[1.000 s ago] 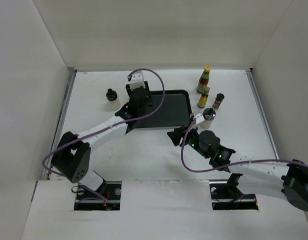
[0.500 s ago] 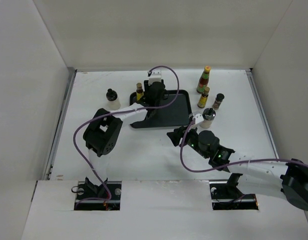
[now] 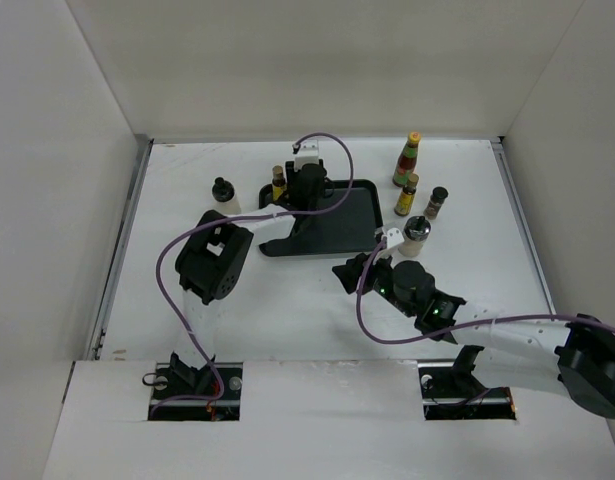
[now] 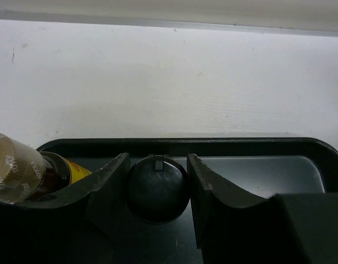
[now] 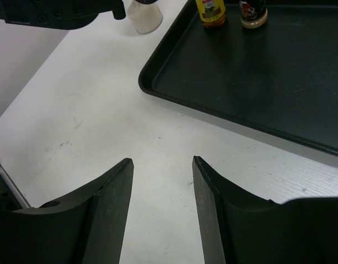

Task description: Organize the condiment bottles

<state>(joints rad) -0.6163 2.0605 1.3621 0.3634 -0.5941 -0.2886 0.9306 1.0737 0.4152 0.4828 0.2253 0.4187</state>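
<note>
One upright dark-capped jar (image 4: 158, 192), cap skyward, clenched in the left hand (image 4: 158, 168); right hand (image 5: 161, 162) released.

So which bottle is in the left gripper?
The dark-capped jar in the tray, beside the amber bottle: the left gripper clamps its cap; others stand free.

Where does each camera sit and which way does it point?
Top: above and behind, looking down on the table; left arm and right arm show.
Left wrist: on the left arm, facing the far wall across the tray; left hand grips a dark-capped jar.
Right wrist: on the right arm, looking down at table and tray corner; open right hand shows.
Shared: both wrist views hold the tray and a yellow-labelled bottle.
</note>
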